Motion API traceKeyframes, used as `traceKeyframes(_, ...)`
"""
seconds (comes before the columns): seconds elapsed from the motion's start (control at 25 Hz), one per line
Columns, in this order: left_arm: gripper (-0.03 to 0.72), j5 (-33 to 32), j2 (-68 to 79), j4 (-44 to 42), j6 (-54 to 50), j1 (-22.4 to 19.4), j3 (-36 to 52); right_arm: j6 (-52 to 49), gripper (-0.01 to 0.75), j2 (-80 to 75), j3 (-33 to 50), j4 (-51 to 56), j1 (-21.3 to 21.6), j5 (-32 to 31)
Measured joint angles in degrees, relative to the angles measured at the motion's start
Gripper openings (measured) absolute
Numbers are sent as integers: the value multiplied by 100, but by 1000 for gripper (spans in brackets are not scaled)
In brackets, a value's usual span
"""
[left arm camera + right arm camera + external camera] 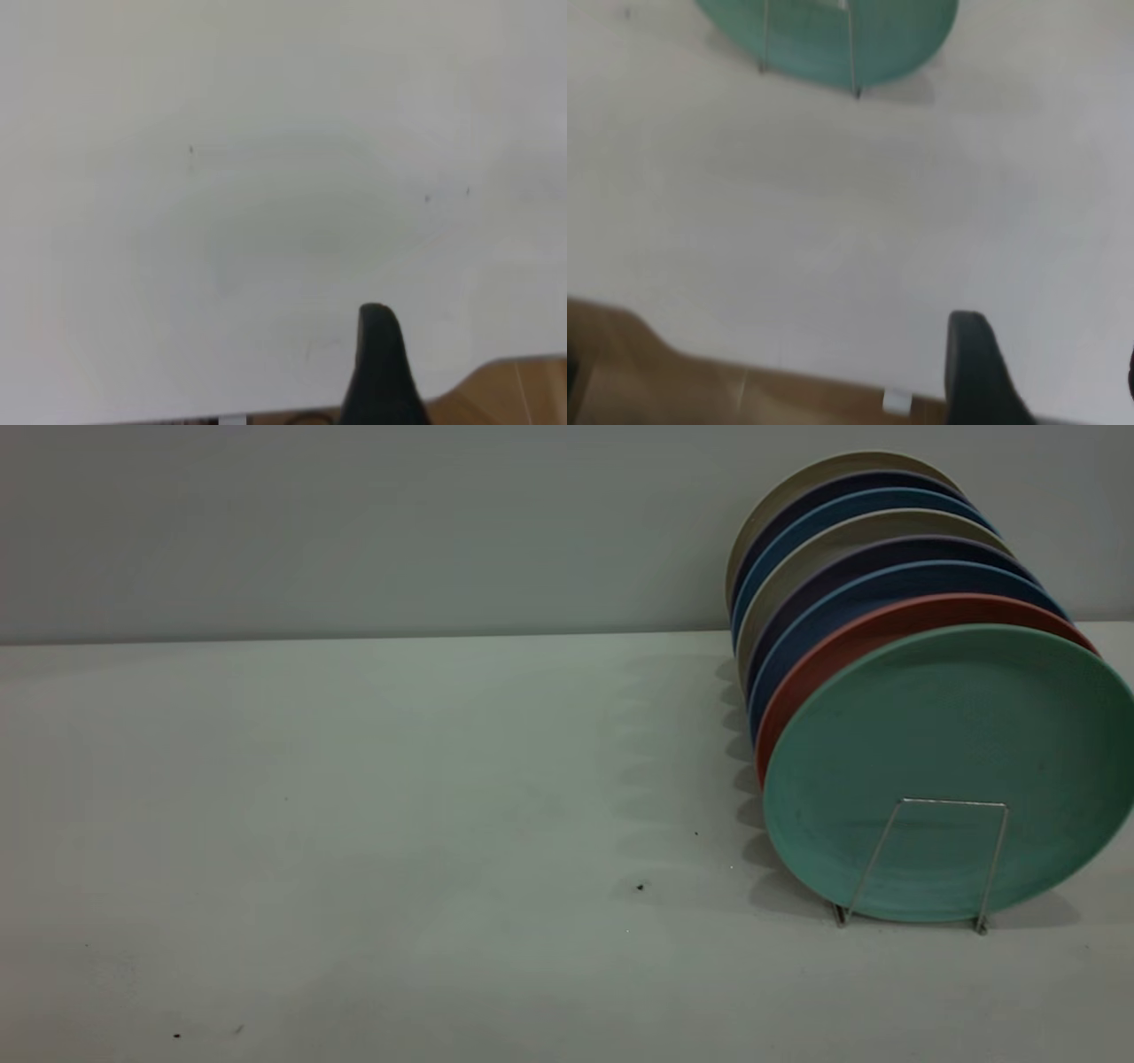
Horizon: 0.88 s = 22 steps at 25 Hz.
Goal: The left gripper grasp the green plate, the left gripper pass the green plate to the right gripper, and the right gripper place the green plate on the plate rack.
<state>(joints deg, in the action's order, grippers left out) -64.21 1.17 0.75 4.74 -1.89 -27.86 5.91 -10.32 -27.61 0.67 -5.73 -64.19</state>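
The green plate stands upright in the front slot of the plate rack, at the right of the table. It also shows in the right wrist view, behind the rack's wire loop. Neither arm appears in the exterior view. The left gripper hovers over bare table near its edge; only one finger shows, with a wide empty gap beside it. The right gripper is open and empty, well back from the plate, with one finger in view and the other at the picture's edge.
Behind the green plate stand a salmon-pink plate and several dark blue and beige plates in the same rack. The white table meets a grey wall behind. The wooden floor shows past the table edge.
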Motion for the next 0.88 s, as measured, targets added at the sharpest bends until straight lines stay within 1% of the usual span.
traceKeyframes(0.24, 568, -38, -231, 0, 0, 0, 0, -1, 423, 1117, 0, 0, 0, -96)
traceKeyframes(0.88, 568, -51, -242, 0, -17, 0, 0, -23, 423, 1127, 0, 0, 0, -154)
